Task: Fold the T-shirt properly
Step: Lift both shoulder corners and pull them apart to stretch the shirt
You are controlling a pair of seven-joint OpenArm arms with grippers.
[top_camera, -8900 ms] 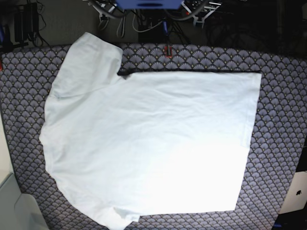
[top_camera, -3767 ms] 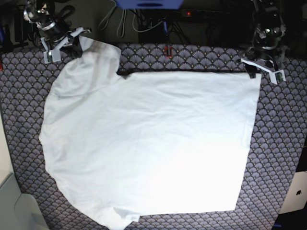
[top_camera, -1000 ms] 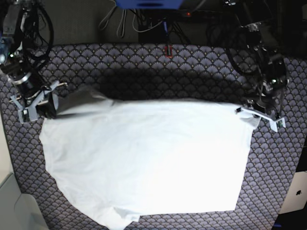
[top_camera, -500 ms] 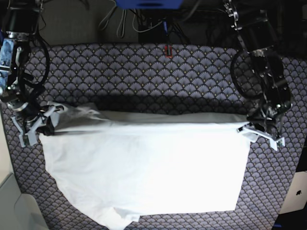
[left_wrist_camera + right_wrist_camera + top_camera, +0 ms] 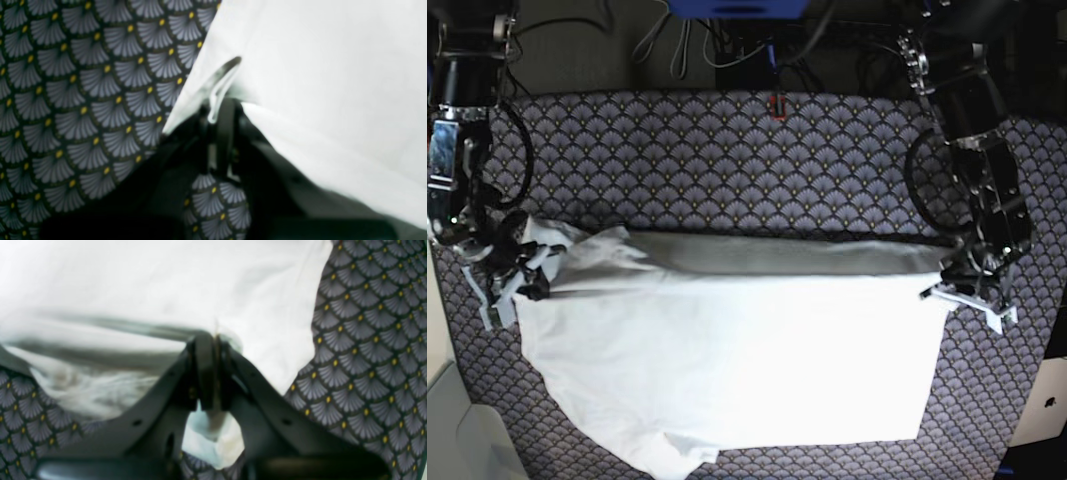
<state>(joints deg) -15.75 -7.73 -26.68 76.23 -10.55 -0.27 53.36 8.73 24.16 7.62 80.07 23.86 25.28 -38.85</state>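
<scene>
While the left gripper (image 5: pixel 967 296) and right gripper (image 5: pixel 507 275) are still clamped on the T-shirt (image 5: pixel 727 350) spread mid-desk (image 5: pixel 727 150), both should set the fold down and open to let go of it.

Light falls from overhead. In the base view the T-shirt (image 5: pixel 727 350) is blown out to flat white toward 6 o'clock, its creases lost, while the background at 12 o'clock sinks into near black. A grey shadow band lies along the cloth's folded edge. Both wrist views are soft: cloth smeared and overexposed, the right pincer (image 5: pixel 213 350) and left pincer (image 5: pixel 217 113) dark, blurred silhouettes, the patterned tabletop (image 5: pixel 83 100) sharper.
</scene>
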